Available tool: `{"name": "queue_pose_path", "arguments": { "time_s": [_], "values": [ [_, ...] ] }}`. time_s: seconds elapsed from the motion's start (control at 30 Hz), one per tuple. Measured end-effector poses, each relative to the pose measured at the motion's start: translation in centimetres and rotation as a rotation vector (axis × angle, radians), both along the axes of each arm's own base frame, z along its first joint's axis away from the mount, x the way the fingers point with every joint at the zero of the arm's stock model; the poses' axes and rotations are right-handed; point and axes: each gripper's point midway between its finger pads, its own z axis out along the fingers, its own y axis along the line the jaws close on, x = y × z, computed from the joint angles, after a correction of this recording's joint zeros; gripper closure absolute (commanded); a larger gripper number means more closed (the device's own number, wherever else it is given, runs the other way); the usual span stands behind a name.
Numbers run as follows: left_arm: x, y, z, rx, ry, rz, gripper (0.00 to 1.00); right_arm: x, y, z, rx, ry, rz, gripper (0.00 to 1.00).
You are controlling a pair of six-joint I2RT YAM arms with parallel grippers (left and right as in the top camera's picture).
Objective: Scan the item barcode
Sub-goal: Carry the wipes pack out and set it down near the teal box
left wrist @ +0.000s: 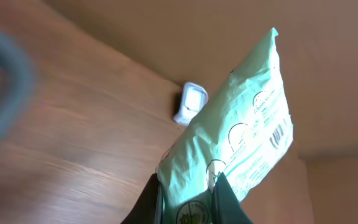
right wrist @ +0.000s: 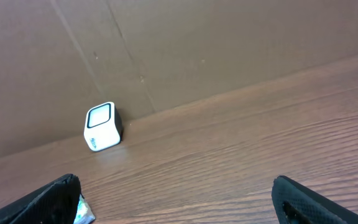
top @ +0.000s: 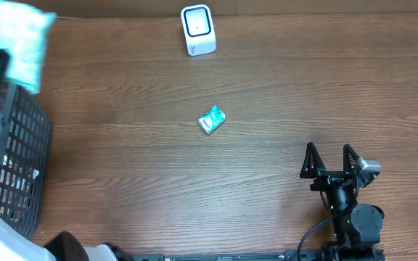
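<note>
Left hand [left wrist: 188,198] clamped on the lower end of a pale green bag [left wrist: 241,137], held in the air over the far left corner of the tabletop [top: 281,87], near the basket [top: 20,159]. A barcode [left wrist: 279,133] shows on the bag. The scanner [top: 198,29] stands at the middle of the far edge, well apart from the bag. Right hand [top: 330,161] apart, empty, toward the near right corner. A small teal packet [top: 211,119] lies mid-tabletop. Step looks like carrying the bag to the basket. Next move: bring the bag over the basket and let it go.
</note>
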Motion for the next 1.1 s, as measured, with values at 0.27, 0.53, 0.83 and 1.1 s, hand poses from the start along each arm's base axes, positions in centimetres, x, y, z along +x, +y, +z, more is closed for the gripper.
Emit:
{"name": "queue_pose_path", "arguments": {
  "time_s": [0.27,0.53,0.83,1.1],
  "values": [
    [-0.2,-9.9,-3.1,0.156,0.138,-0.27,0.96,0.0,0.0,0.0,0.0,0.0,0.0,0.0],
    [0.9,-17.0,-10.2,0.272,0.29,-0.479,0.96,0.0,0.0,0.0,0.0,0.0,0.0,0.0],
    [2.1,-21.5,-22.2,0.287,0.455,-0.575,0.96,0.0,0.0,0.0,0.0,0.0,0.0,0.0],
    [-0.1,-24.0,-32.8,0.279,0.563,-0.605,0.96,0.0,0.0,0.0,0.0,0.0,0.0,0.0]
  ]
}}
